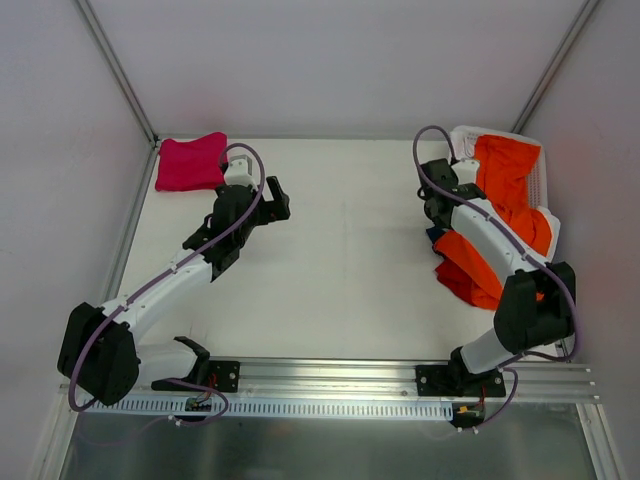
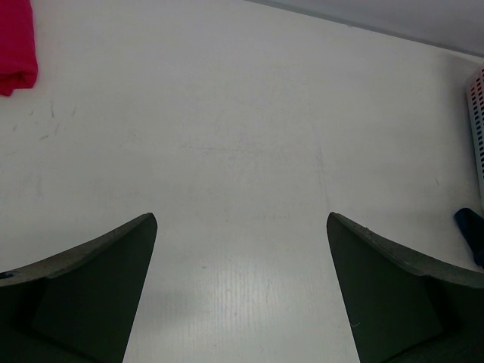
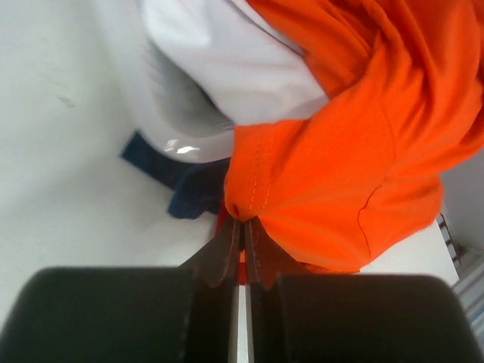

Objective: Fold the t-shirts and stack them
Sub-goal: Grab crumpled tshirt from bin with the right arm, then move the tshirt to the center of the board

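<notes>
- Right gripper (image 3: 242,221): fingers pressed together, pinching a seamed fold of the orange t-shirt (image 3: 340,174).
- That shirt: bright, crumpled, draped over the white basket (image 1: 545,185) to the gripper's right, long axis running far-to-near.
- Left gripper (image 2: 240,218): spread wide, empty, above the bench (image 2: 242,113).
- Magenta t-shirt (image 1: 190,162): folded flat, beyond it to the left.
- Dark blue t-shirt (image 3: 189,185): bunched just left of the pinch.
</notes>
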Available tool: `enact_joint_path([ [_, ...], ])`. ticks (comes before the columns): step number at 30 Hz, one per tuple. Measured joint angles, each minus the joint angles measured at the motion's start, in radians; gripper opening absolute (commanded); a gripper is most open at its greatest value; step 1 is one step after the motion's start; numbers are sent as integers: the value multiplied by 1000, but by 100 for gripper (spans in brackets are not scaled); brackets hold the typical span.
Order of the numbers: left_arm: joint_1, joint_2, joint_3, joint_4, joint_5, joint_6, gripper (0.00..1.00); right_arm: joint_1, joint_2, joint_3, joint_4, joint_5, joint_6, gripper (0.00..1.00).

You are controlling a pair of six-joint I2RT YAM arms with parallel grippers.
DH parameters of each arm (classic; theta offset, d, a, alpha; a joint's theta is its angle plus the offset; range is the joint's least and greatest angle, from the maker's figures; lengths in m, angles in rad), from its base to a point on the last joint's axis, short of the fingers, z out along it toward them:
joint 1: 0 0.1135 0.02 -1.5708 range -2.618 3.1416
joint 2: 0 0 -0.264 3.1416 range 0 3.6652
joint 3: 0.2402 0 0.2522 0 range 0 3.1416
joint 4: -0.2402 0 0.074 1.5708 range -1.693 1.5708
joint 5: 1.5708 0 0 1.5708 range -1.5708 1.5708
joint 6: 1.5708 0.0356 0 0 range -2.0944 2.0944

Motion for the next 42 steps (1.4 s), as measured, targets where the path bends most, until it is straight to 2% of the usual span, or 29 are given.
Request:
enact_joint_path([
  [3, 0, 3, 0, 0, 0, 0, 97, 80, -15, 77, -40, 0, 1, 1],
  [8, 0, 7, 0, 0, -2, 0, 97, 293, 24, 271, -62, -26, 12, 1],
  [11, 0, 3, 0, -2, -12, 0, 97, 412, 153, 453, -79, -59, 24, 0],
  [17, 0, -69, 0, -31, -83, 5, 98, 620, 546, 815, -124, -170, 39, 0],
  [20, 24, -127, -4, -112, -204, 11, 99, 680, 655, 896, -144, -258, 42, 0],
  [23, 28, -166, -4, -144, -324, 45, 99, 716, 673, 914, -167, -323, 39, 1],
  [27, 21, -177, 1, -139, -412, 117, 99, 805, 673, 919, -154, -381, 26, 0],
  [30, 23, -189, 16, -193, -513, 201, 99, 861, 651, 854, -134, -394, 27, 0],
  [32, 20, -193, 24, -216, -528, 225, 99, 869, 607, 772, -72, -407, 20, 1],
  [35, 23, -210, 40, -261, -441, 224, 99, 874, 498, 590, 39, -418, -9, 0],
  [39, 38, -247, 52, -321, -182, 181, 99, 890, 313, 342, 150, -429, -43, 1],
  [42, 153, -163, 110, -260, -179, 133, 99, 1005, 143, 185, 111, -490, -166, 0],
])
